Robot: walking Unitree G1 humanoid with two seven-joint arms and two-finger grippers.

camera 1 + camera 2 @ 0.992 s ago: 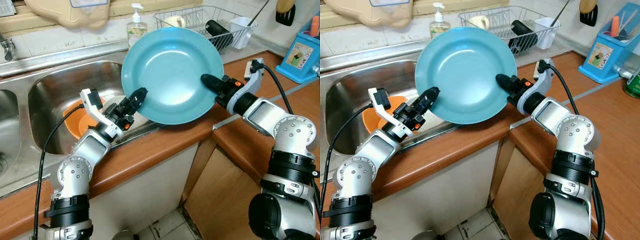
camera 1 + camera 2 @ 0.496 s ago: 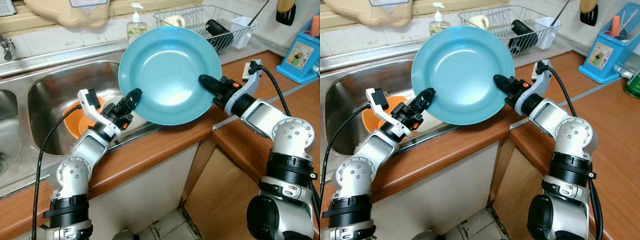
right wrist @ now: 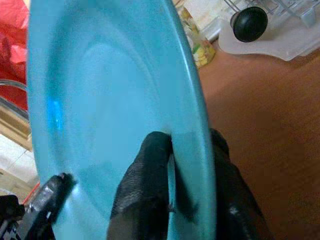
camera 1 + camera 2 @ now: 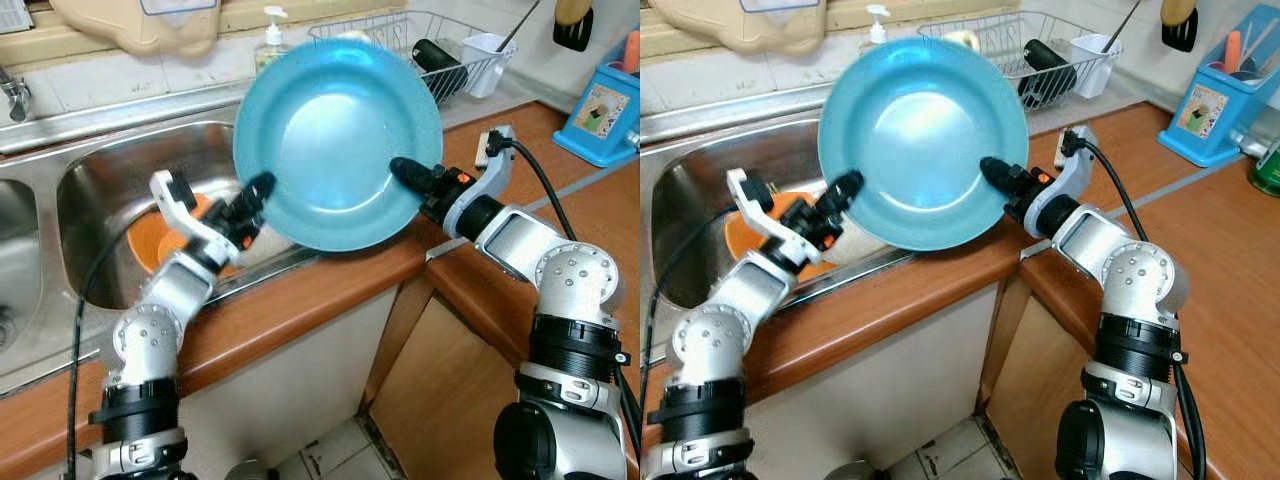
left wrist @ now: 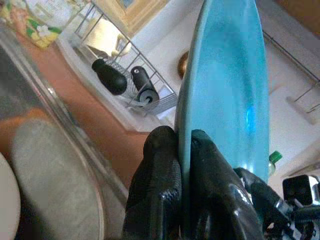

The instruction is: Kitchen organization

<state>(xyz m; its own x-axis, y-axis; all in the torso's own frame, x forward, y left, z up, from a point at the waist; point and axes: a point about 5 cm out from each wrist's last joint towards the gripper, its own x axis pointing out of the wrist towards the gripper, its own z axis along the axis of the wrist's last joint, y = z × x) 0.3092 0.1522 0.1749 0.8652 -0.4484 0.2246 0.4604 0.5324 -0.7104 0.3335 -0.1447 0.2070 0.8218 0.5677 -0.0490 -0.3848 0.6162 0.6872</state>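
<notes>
A large teal plate point(image 4: 335, 140) is held up tilted above the counter edge, between the sink and the dish rack. My left gripper point(image 4: 255, 192) is shut on its lower left rim; in the left wrist view its fingers point(image 5: 160, 185) pinch the plate point(image 5: 225, 95) edge-on. My right gripper point(image 4: 405, 172) is shut on the right rim, and in the right wrist view its fingers point(image 3: 145, 185) clamp the plate point(image 3: 100, 115). A wire dish rack point(image 4: 455, 55) with a black cup and a white cup stands behind the plate.
An orange bowl point(image 4: 150, 240) lies in the steel sink point(image 4: 100, 170). A soap bottle point(image 4: 268, 45) stands behind the sink. A blue utensil holder point(image 4: 605, 110) sits at the far right on the brown counter point(image 4: 320, 290). A green can point(image 4: 1268, 165) is near it.
Both grippers have tilted the plate more upright; it now covers more of the soap bottle and rack. The left arm is blurred from motion.
</notes>
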